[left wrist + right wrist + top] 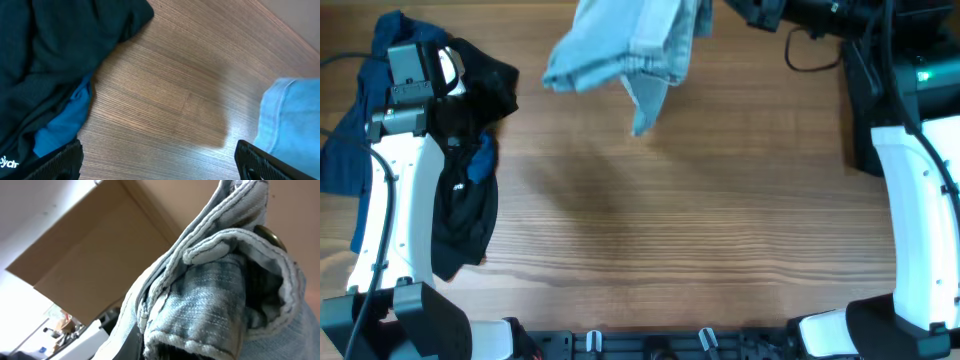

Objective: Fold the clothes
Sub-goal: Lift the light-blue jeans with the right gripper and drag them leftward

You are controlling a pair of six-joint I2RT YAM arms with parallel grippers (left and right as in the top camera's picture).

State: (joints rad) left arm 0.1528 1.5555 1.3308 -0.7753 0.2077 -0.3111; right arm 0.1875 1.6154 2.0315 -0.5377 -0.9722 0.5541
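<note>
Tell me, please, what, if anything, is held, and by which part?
The right gripper holds the denim shorts, seemingly at the waistband by the button; the open left gripper holds nothing.

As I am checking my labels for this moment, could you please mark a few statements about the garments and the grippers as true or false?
1. The right gripper is shut on the shorts. True.
2. The shorts lie folded flat on the table. False: they hang bunched above it.
3. The left gripper grips the black garment. False: it is open and holds nothing.
4. A blue garment lies with the black one at the left of the table. True.
</note>
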